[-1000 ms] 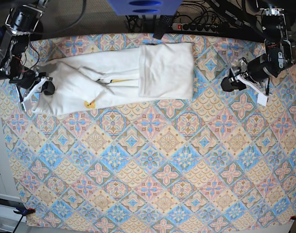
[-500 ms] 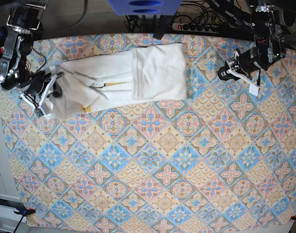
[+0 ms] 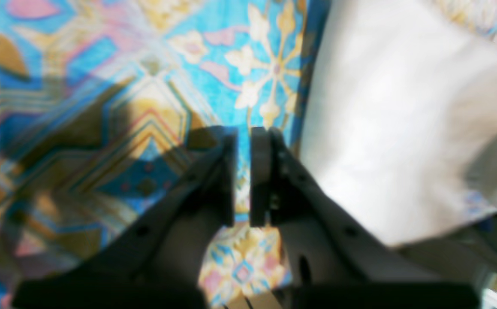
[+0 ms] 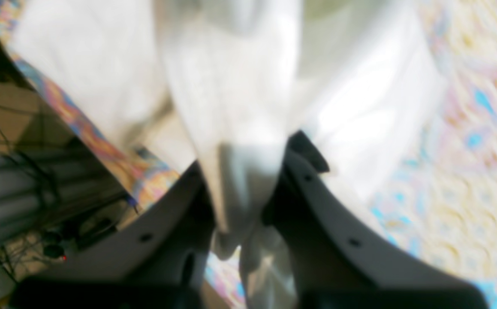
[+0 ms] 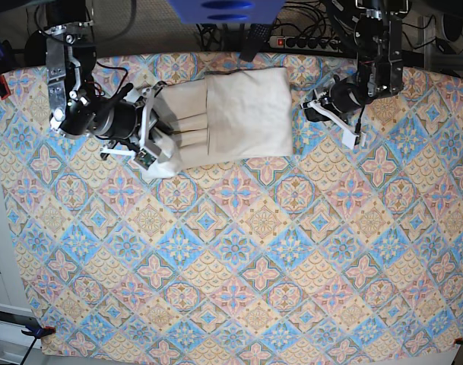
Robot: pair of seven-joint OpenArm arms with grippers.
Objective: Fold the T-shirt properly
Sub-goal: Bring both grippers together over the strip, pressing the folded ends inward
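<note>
I see the T-shirt point(image 5: 231, 114) lying partly folded at the far middle of the patterned cloth point(image 5: 239, 258), white side up. My right gripper point(image 4: 242, 171) is closed on a bunch of its fabric at the left end in the base view. My left gripper point(image 3: 242, 171) has its jaws nearly together with nothing between them, just beside the shirt's other edge, over the cloth.

A patterned cloth of blue, pink and yellow floral tiles point(image 5: 239, 251) covers the table, with a black power strip point(image 5: 307, 42) and tangled cables point(image 5: 307, 15) behind its far edge.
</note>
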